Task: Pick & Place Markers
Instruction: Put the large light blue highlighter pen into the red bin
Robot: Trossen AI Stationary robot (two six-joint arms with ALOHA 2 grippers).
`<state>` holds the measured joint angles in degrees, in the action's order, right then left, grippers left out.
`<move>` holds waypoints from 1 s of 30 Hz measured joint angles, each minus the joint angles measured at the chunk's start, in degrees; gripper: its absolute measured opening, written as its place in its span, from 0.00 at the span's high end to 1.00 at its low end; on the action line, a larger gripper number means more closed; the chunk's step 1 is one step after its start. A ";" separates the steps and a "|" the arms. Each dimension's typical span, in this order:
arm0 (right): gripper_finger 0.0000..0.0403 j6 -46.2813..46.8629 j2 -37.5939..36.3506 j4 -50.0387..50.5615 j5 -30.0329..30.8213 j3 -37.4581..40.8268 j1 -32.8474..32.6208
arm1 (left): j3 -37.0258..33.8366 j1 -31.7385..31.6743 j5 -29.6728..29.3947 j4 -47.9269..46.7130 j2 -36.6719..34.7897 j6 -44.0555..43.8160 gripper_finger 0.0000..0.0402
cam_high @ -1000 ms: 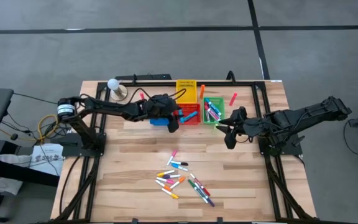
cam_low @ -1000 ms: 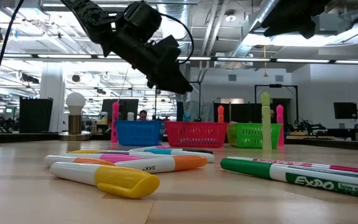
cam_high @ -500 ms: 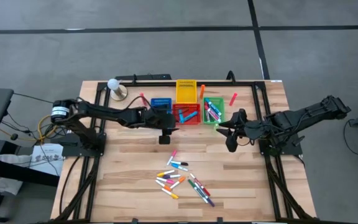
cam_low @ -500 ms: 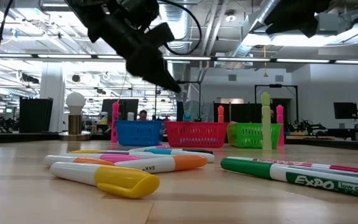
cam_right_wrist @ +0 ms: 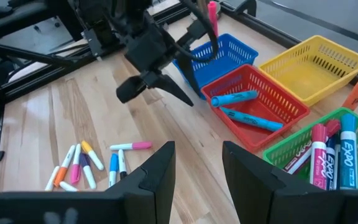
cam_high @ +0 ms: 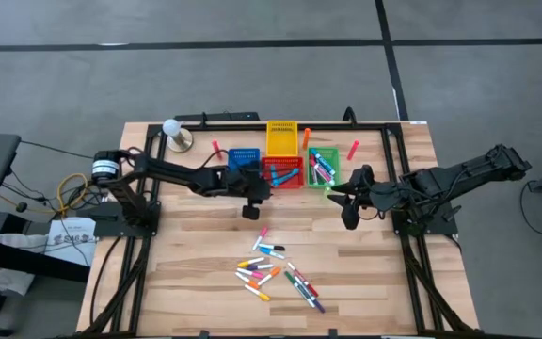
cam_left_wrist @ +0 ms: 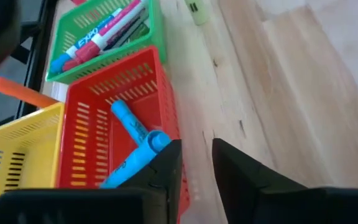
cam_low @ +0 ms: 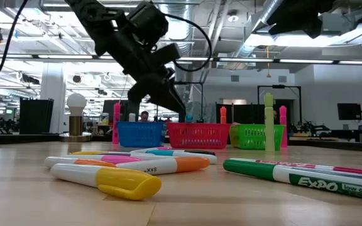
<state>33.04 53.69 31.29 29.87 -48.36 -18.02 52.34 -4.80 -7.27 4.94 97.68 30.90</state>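
Markers (cam_high: 276, 268) loose on table, well apart from left hand (cam_high: 251, 209).

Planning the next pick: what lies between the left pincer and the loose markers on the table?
Bare wood only. In the high view the left pincer hangs above the table near the red bin, and nothing lies on the boards before the marker pile.

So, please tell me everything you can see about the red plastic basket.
The red plastic basket is a small square bin with slotted walls, standing upright and open on the wooden table. It sits in a row between a blue basket and a green basket, with a yellow basket behind. Two light blue markers lie inside. The left hand is beside it, not touching.
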 joint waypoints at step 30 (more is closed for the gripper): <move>0.69 1.55 -0.02 -0.02 0.07 0.02 0.02 | 0.00 -1.05 -3.22 0.90 0.60 0.15 0.95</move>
<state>34.59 53.67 31.26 29.93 -48.34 -18.00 52.34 -5.85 -10.49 5.85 98.28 31.05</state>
